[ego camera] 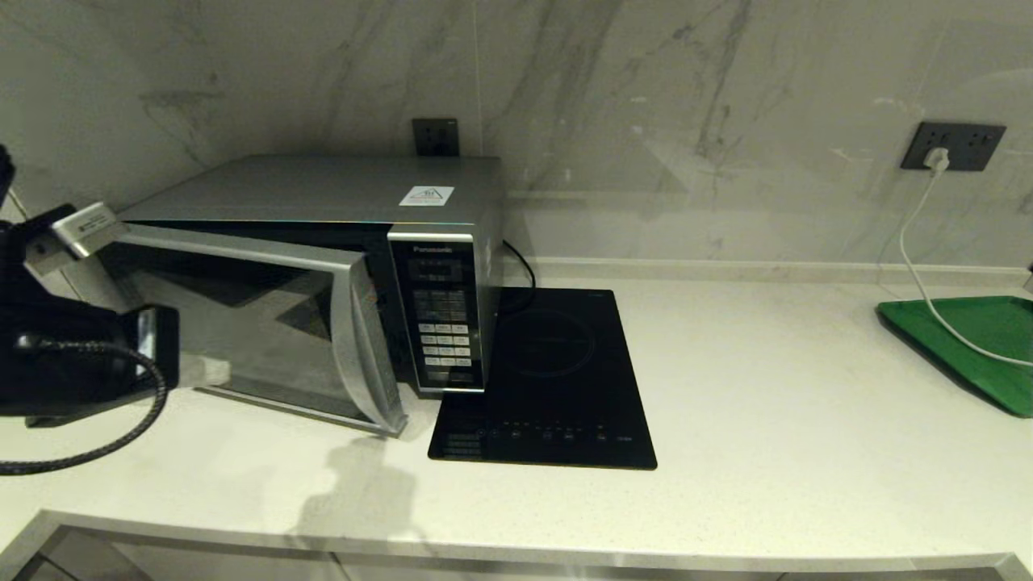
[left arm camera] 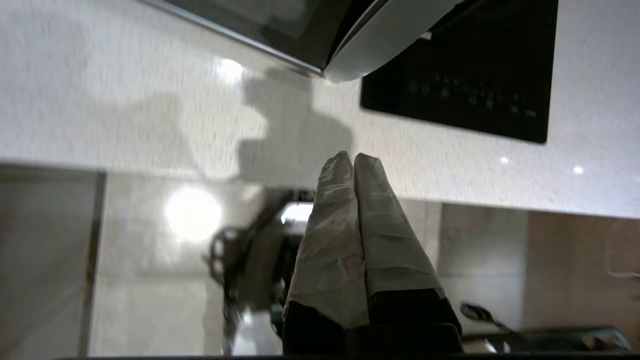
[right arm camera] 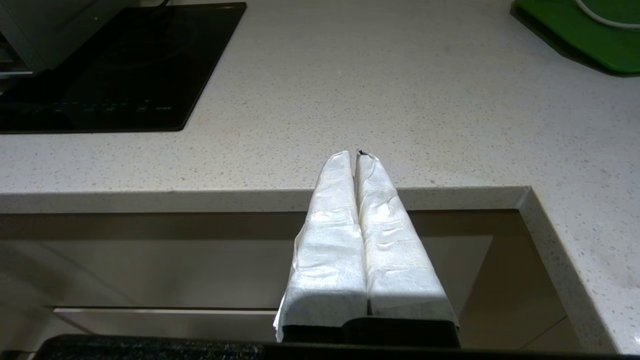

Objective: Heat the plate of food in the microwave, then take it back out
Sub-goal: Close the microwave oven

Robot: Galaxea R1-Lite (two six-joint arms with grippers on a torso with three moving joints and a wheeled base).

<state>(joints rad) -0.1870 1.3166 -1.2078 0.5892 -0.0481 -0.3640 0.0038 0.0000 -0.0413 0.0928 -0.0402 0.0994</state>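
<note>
The silver-grey microwave (ego camera: 323,194) stands at the back left of the counter. Its dark glass door (ego camera: 266,323) is swung partly open toward me; the door's lower corner (left arm camera: 380,35) shows in the left wrist view. The plate of food is out of view, and the door hides the oven's inside. My left gripper (left arm camera: 354,157) is shut with nothing between its taped fingers. It hangs in front of the door's outer face (ego camera: 211,371), above the counter. My right gripper (right arm camera: 356,155) is shut and empty, low at the counter's front edge.
A flat black induction hob (ego camera: 557,379) lies right of the microwave, touching its front corner. At the far right sits a green tray (ego camera: 976,347), with a white cable (ego camera: 920,266) running to it from a wall socket. The pale counter (ego camera: 767,403) has a front edge near me.
</note>
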